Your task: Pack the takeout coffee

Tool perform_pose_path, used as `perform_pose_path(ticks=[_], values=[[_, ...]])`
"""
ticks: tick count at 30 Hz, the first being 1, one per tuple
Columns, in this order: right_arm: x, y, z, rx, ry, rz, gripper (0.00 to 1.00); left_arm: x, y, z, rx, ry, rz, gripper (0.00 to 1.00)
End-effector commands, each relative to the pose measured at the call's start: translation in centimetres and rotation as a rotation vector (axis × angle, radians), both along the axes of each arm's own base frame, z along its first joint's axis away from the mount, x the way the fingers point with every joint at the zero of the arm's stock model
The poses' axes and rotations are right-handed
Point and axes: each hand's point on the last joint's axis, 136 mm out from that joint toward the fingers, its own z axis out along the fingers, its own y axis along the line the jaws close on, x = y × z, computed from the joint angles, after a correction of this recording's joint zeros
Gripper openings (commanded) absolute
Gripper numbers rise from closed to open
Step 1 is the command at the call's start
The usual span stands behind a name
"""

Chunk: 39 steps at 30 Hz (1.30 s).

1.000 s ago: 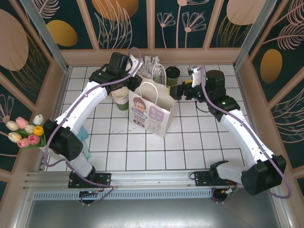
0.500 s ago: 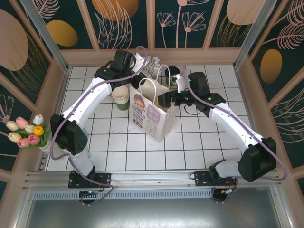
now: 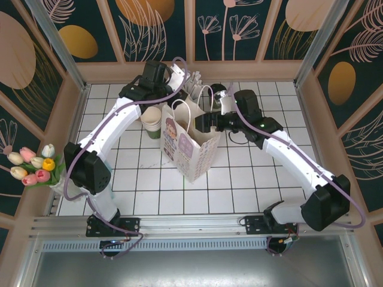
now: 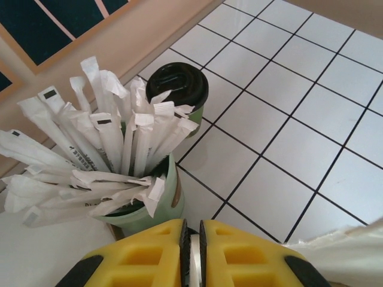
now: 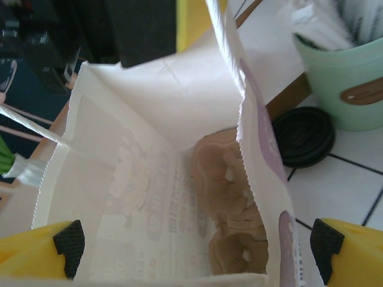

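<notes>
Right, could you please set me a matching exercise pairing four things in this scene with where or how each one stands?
Things:
1. takeout coffee
2. brown carrier tray
3. left pincer
4. right pincer

Places or states:
A. open, over the mouth of the paper bag
B. on the tiles, beside the straw cup
C. at the bottom, inside the paper bag
D. shut on the paper bag's top edge

Pairs: 1-B, 2-C, 3-D, 4-A.

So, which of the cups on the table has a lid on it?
The small dark green cup, with a black lid, beside the pale green cup. That one is open and full of wrapped sticks; the stacked cream cups are open too.
</notes>
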Motion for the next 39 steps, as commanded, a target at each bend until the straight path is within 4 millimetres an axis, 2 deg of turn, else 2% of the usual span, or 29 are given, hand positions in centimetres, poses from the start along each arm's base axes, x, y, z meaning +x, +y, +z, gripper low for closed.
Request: perform_pose_path(ticks=[1, 4, 5, 10, 14, 18, 23, 27, 29, 30, 35, 38, 39], values=[[0.8, -2.8, 4.4, 0.002, -0.130, -0.117, 0.99, -0.9, -0.3, 2.2, -0.067, -0.054, -0.040, 0.16], [1.3, -4.9, 5.1, 0.013, -0.145, -0.178, 0.99, -1.5, -0.8, 1.4, -0.096, -0.010, -0.064, 0.15], [1.3, -5.3, 4.8, 0.011, -0.139, -0.181, 0.99, -1.9, -0.8, 1.9, -0.110, -0.009, -0.071, 0.15], [1.0, -5.4, 2.4, -0.040, -0.080, -0.163, 0.99, -3.5, -1.6, 3.0, -0.204, 0.029, -0.120, 0.10], [0.7, -5.7, 2.9, -0.038, -0.110, -0.168, 0.99, -4.6, -2.2, 3.5, -0.266, 0.020, -0.171, 0.10], [0.8, -6.1, 3.7, -0.029, -0.147, -0.182, 0.99, -3.2, -1.3, 1.9, -0.191, -0.006, -0.107, 0.10], [1.9, -7.4, 3.5, -0.040, -0.147, -0.263, 0.99, -1.3, 0.1, 0.5, -0.087, -0.021, -0.043, 0.08], [3.5, -9.5, 2.8, -0.040, -0.122, -0.398, 0.99, -0.9, 0.2, 1.1, -0.051, -0.064, -0.058, 0.08], [4.4, -11.0, 2.4, -0.043, -0.107, -0.492, 0.99, -0.3, 0.0, 0.2, -0.029, -0.062, -0.064, 0.08], [4.7, -11.7, 2.2, -0.039, -0.102, -0.527, 0.99, -0.1, 0.0, 0.4, -0.024, -0.073, -0.064, 0.09], [6.6, -13.1, 1.3, -0.020, -0.076, -0.583, 0.99, -0.8, -0.5, 1.6, -0.053, -0.082, -0.107, 0.18], [8.7, -14.4, -0.8, -0.086, -0.036, -0.626, 0.99, -1.3, -0.5, 1.7, -0.068, -0.066, -0.113, 0.31], [9.5, -15.0, -1.5, -0.104, -0.029, -0.651, 0.99, -2.1, -0.1, 3.1, -0.082, -0.094, -0.112, 0.36]])
